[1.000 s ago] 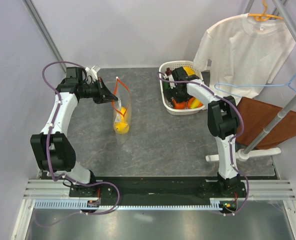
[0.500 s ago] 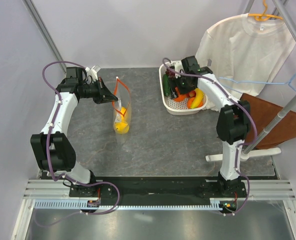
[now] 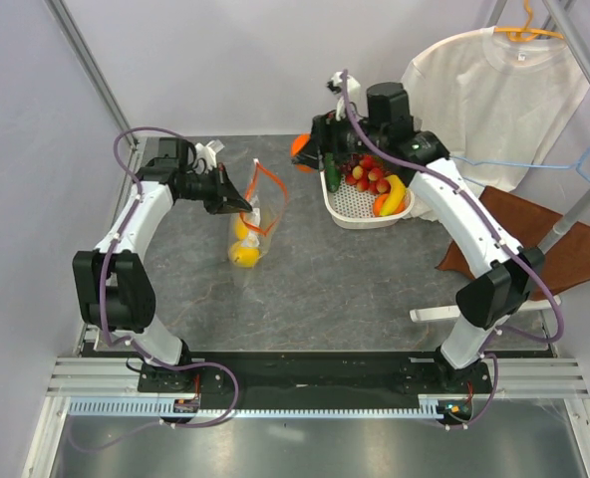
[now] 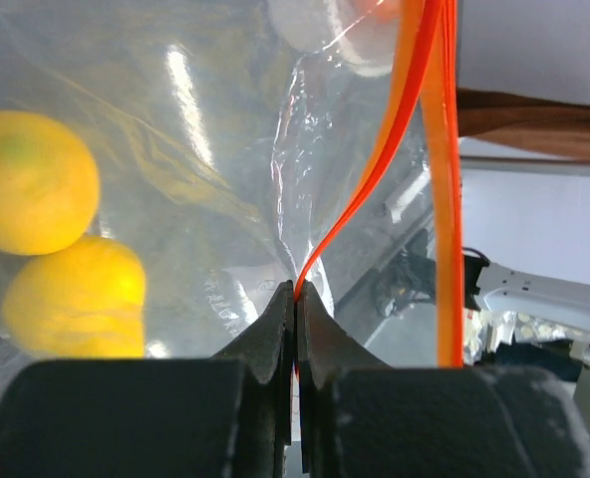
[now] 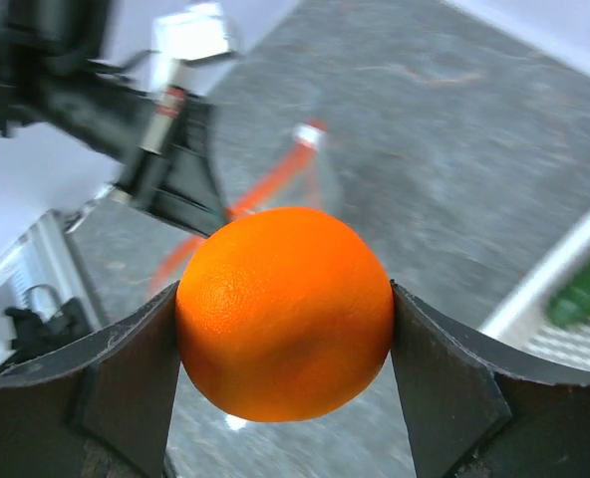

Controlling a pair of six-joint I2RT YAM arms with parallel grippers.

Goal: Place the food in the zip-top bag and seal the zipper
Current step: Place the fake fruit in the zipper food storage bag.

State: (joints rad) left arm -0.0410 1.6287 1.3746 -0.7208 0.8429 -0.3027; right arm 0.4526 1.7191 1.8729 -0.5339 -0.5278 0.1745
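Grey, stone-patterned desk [image 3: 375,269] hosts a bagging job judged partly done. The clear zip-top bag [image 3: 265,214] stands upright near the left arm, mouth open, with two yellow round fruits [image 3: 242,251] already at its bottom and nothing sealed yet. Well apart to its right, the white slotted basket [image 3: 347,207] holds a banana [image 3: 393,195], red fruits [image 3: 370,175] and a dark green piece [image 3: 332,179], all waiting to be moved. The right jaws grip an orange [image 5: 285,311] on both sides, aloft between basket and bag. The left jaws are pinched tight on one lip of the orange-red zipper [image 4: 440,149], holding the mouth apart; pressing that strip closed looks to be the last step.
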